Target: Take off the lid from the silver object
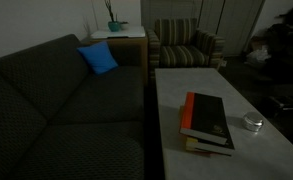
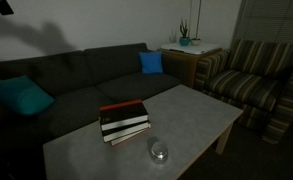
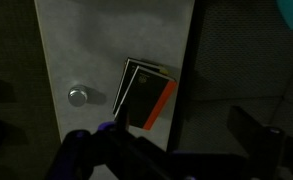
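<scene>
- One tin (image 1: 252,125) stands on the pale table (image 1: 176,90), near the books (image 1: 208,122) but not touching them.
- Its lid (image 3: 78,96) sits on top and looks pale and shiny in the wrist view. The dim light hides the seam.
- At the lower edge of the wrist view is the gripper (image 3: 136,150), jaws spread, holding nothing, well apart from the tin.
- Beside the table is a dark sofa (image 2: 76,75) with a blue cushion (image 2: 151,62).

Tool (image 3: 126,135) held aloft, facing down, jaws spread wide, gripping nothing
</scene>
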